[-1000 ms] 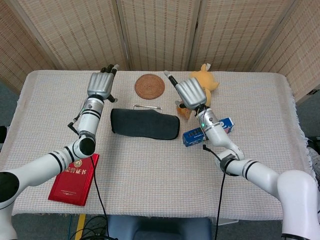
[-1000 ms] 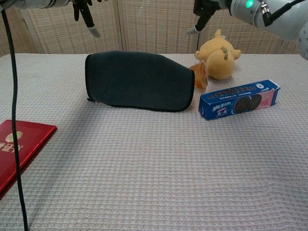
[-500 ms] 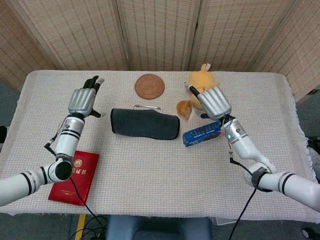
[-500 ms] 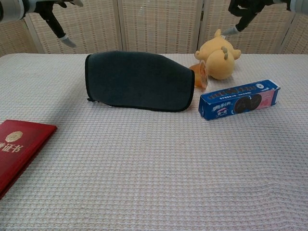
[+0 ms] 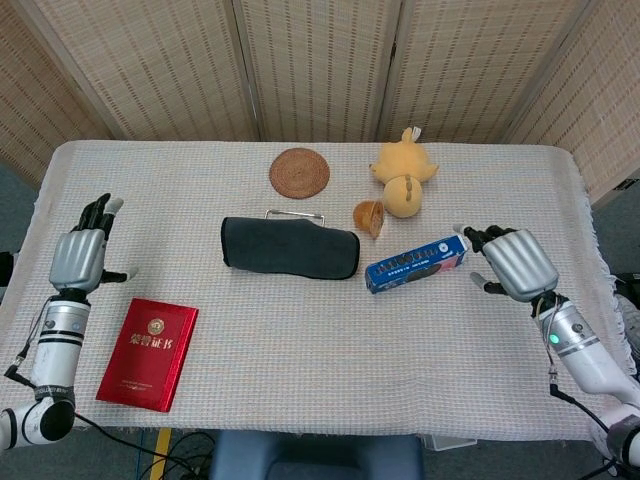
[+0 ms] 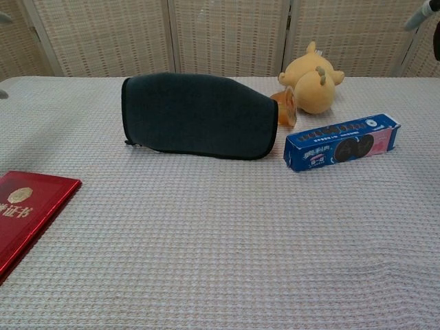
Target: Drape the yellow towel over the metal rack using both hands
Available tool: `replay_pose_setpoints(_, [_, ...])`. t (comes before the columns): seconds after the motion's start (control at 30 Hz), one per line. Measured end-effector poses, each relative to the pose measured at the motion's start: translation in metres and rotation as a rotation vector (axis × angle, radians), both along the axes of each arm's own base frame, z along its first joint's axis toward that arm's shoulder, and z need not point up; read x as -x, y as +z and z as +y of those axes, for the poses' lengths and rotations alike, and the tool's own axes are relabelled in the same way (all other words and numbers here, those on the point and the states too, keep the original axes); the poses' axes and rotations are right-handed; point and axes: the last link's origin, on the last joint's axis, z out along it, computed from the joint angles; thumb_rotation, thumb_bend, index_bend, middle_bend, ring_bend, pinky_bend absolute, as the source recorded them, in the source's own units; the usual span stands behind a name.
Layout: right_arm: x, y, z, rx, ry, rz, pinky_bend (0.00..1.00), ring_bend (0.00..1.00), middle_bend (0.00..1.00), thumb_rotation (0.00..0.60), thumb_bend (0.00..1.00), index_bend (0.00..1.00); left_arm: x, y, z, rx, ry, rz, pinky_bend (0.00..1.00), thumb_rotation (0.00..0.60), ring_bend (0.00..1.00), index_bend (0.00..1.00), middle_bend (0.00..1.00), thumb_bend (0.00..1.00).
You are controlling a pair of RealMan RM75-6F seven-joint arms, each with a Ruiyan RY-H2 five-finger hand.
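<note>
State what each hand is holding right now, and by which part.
Nothing is held. The left hand and right hand both hover open near the table's side edges, away from the dark towel on the rack.

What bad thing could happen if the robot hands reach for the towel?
1. The right robot hand is well above the table, to the right of the blue cookie box. Swinging down and inward, it might knock the box toward the orange cup.
2. The dark towel hides nearly all of the metal rack; only a thin bar shows behind. A tug could drag the cloth off or tip the rack.
</note>
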Motion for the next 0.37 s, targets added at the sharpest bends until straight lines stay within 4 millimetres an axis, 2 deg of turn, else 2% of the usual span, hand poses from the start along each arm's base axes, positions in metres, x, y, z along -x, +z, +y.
replay_pose_setpoints(0.2, [0.037,0.011,0.044,0.07,-0.046,-0.032,0.42,0.27,0.34,0.6,0.29,0.18,0.035,0.009,-0.048,-0.056,0.038,0.037,0.37,0.6,0.07,0.08,0.05,0.12])
replay_pose_setpoints(0.37, [0.063,0.007,0.079,0.086,-0.115,-0.06,0.42,0.27,0.34,0.6,0.29,0.18,0.052,0.011,-0.085,-0.087,0.05,0.053,0.36,0.6,0.07,0.1,0.05,0.12])
